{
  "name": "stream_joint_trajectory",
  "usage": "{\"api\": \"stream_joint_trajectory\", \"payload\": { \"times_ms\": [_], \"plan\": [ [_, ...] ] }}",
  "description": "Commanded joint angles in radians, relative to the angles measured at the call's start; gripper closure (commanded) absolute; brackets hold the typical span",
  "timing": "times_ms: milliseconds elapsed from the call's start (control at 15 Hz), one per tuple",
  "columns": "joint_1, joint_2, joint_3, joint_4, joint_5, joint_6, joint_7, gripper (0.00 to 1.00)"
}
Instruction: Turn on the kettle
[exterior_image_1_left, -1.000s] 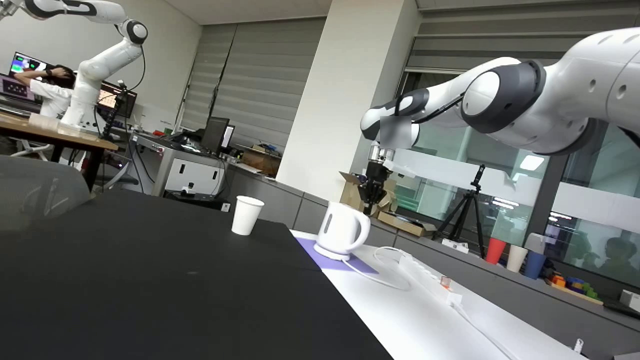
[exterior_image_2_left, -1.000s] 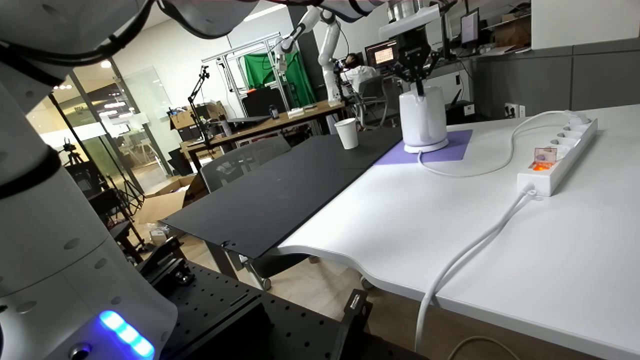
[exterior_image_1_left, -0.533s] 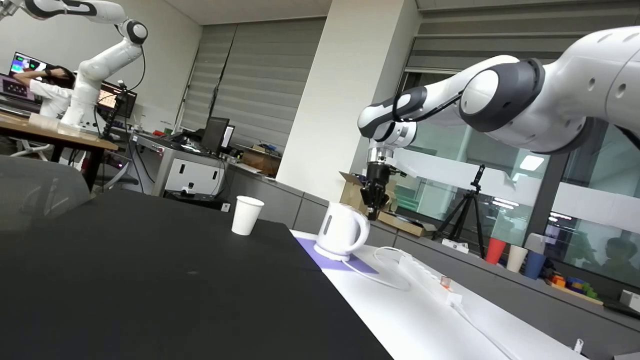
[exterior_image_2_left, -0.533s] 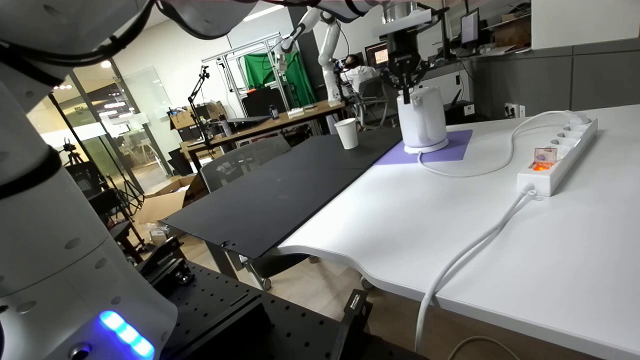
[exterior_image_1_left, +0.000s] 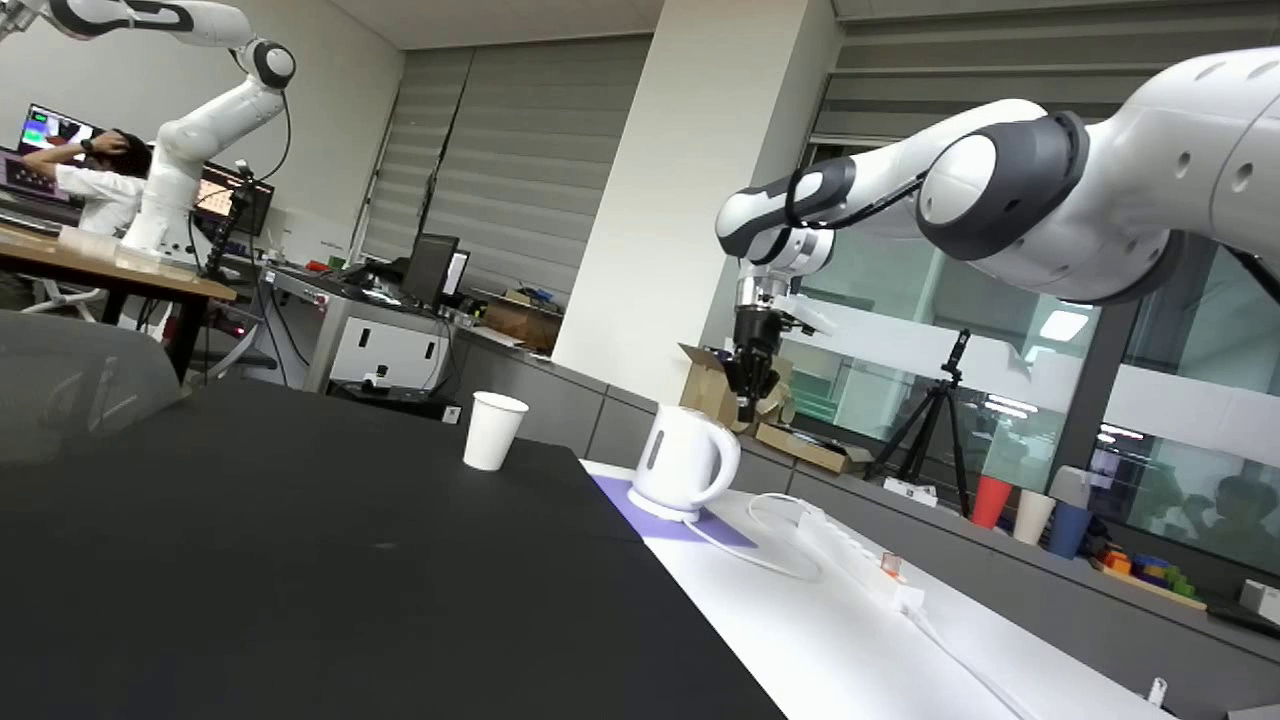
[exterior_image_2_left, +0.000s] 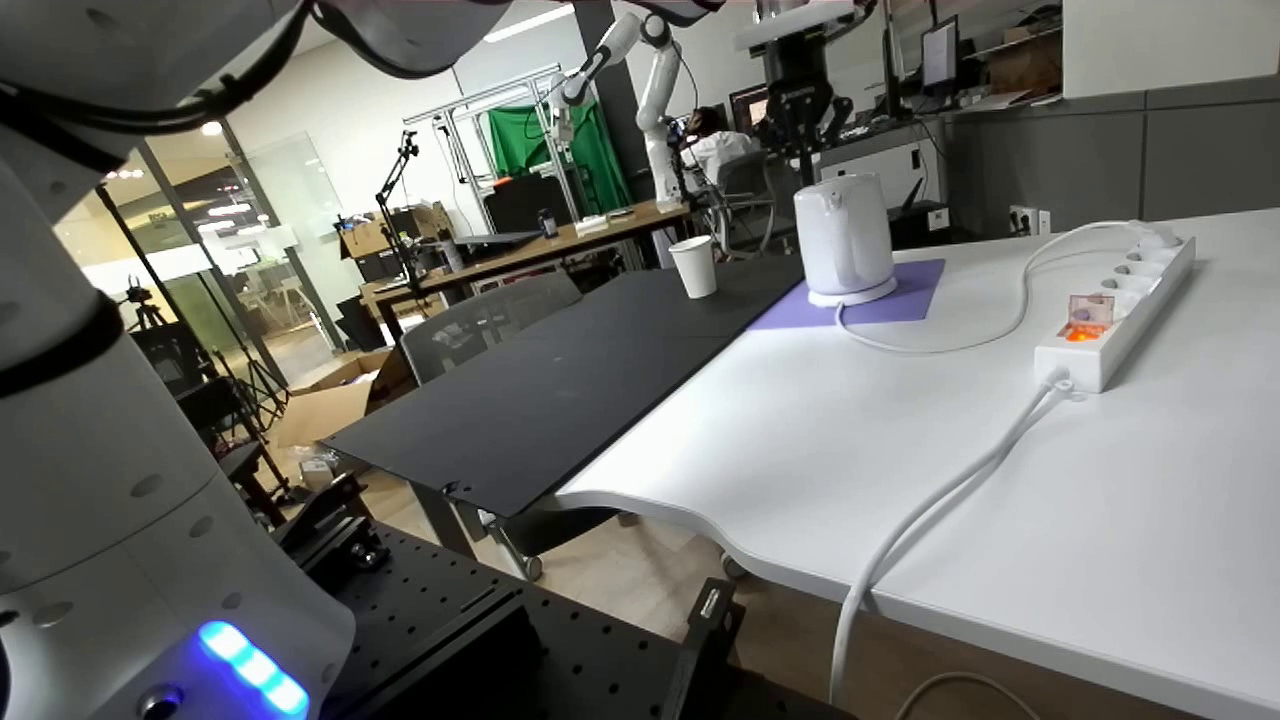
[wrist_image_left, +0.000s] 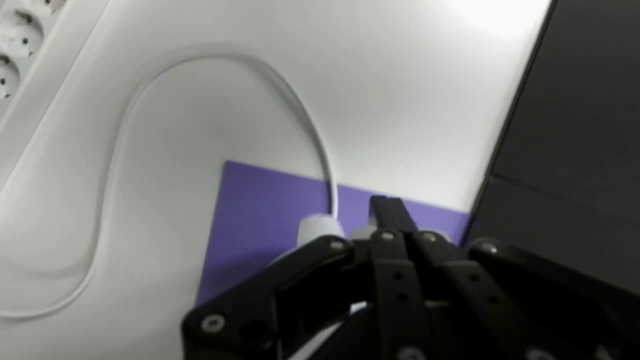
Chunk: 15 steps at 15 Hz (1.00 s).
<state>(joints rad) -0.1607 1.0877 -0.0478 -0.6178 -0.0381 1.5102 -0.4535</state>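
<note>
The white kettle (exterior_image_1_left: 685, 460) with its loop handle stands upright on a purple mat (exterior_image_2_left: 920, 290); it also shows in an exterior view (exterior_image_2_left: 848, 240). My gripper (wrist_image_left: 392, 200) is shut, its fingertips together with nothing between them. In an exterior view the gripper (exterior_image_1_left: 746, 415) hangs just right of the handle's top. In an exterior view the finger (exterior_image_2_left: 806, 172) points down and its tip ends at the kettle's top rim, seemingly behind it. I cannot tell whether it touches. In the wrist view the gripper hides most of the kettle; a white part (wrist_image_left: 320, 227) shows. The kettle's switch is not discernible.
A white cord (exterior_image_2_left: 900, 348) runs from the kettle's base to a white power strip (exterior_image_2_left: 1125, 320) with an orange-lit switch. A white paper cup (exterior_image_2_left: 695, 268) stands on the black table (exterior_image_2_left: 560, 380). The kettle's mat lies on the white table (exterior_image_2_left: 850, 450).
My gripper first dropped and then rose a little beside the handle. In an exterior view it shifted left, and its fingertip went from in front of the kettle's rim to behind it. The kettle has not moved.
</note>
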Motion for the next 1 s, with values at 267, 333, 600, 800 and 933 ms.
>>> {"api": "stream_joint_trajectory", "payload": {
  "times_ms": [267, 333, 600, 800, 933],
  "plan": [
    [0.003, -0.045, -0.015, 0.017, -0.006, 0.214, 0.056, 1.00],
    [0.003, -0.051, -0.017, 0.014, -0.007, 0.216, 0.062, 1.00],
    [0.005, -0.070, -0.032, 0.009, -0.011, 0.198, 0.078, 0.61],
    [0.004, -0.074, -0.036, 0.009, -0.006, 0.203, 0.083, 0.40],
    [0.004, -0.078, -0.037, 0.009, -0.005, 0.199, 0.088, 0.27]
  ]
}}
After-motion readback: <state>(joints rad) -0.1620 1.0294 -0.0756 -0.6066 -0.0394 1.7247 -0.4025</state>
